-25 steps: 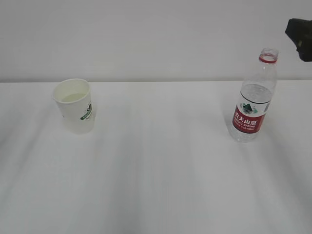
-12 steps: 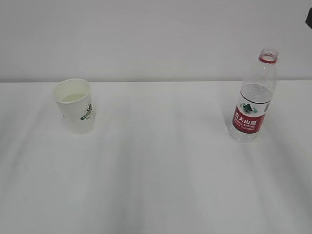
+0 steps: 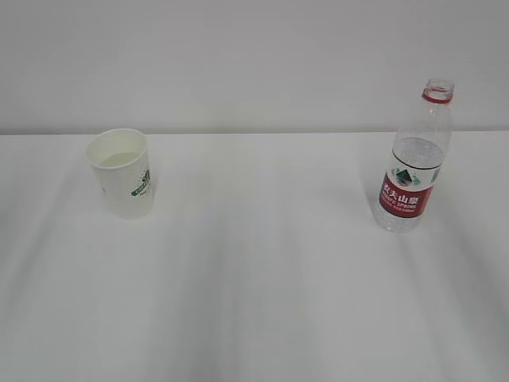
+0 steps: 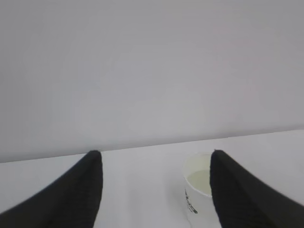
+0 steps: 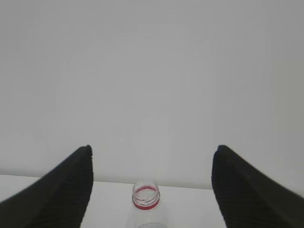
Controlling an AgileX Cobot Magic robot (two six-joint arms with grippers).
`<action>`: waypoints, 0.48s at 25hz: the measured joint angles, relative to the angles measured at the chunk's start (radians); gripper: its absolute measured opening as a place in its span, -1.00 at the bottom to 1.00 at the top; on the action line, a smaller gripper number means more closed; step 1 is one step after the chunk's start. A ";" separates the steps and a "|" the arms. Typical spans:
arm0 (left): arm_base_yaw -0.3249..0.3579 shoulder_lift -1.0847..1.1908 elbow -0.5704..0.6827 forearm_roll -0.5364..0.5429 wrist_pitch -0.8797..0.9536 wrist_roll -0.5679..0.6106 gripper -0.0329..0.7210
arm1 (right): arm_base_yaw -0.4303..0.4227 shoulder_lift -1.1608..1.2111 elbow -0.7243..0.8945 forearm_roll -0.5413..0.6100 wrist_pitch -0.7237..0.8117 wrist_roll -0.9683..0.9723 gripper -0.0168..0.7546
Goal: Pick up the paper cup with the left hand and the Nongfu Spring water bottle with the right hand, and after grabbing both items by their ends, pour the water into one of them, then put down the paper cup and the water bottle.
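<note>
A small white tapered paper cup (image 3: 122,173) with a dark green round logo stands upright on the left part of the white tabletop (image 3: 254,278). Clear, faintly greenish water (image 3: 118,159) lies in its cream-white inside. Well apart from it, on the right part of the tabletop, a clear ribbed plastic bottle (image 3: 414,159) with a red label bearing white Chinese characters and a red neck ring stands upright, its mouth uncapped; some clear liquid shows inside it above the label. A plain pale wall (image 3: 254,64) rises behind the tabletop.

Neither arm appears in the exterior view. In the left wrist view the left claw (image 4: 156,164) hangs with its two black ribbed fingers (image 4: 80,194) spread wide and nothing between them; the cup sits low in that view, partly hidden behind the right-hand finger, apart from both. In the right wrist view the right claw (image 5: 151,159) is likewise spread wide and empty, its fingers (image 5: 71,190) to either side, with the bottle's red-ringed open neck visible below and between them, untouched.
</note>
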 joint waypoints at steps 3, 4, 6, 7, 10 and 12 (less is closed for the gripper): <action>-0.060 -0.022 0.000 0.000 0.055 0.000 0.46 | 0.000 -0.033 0.000 0.000 0.025 0.000 0.57; -0.078 -0.029 0.000 0.000 0.068 0.000 0.46 | 0.000 -0.044 0.000 0.000 0.035 0.000 0.57; -0.102 -0.041 0.000 0.003 0.083 0.000 0.46 | 0.000 -0.064 0.000 0.000 0.059 0.000 0.57; -0.107 -0.050 0.000 0.005 0.088 0.000 0.46 | 0.000 -0.073 0.000 0.000 0.071 0.000 0.57; -0.114 -0.078 0.000 0.012 0.095 0.000 0.46 | 0.000 -0.108 0.000 0.000 0.106 0.000 0.57; -0.116 -0.102 0.000 0.012 0.105 0.000 0.46 | 0.000 -0.131 0.000 0.000 0.130 0.000 0.57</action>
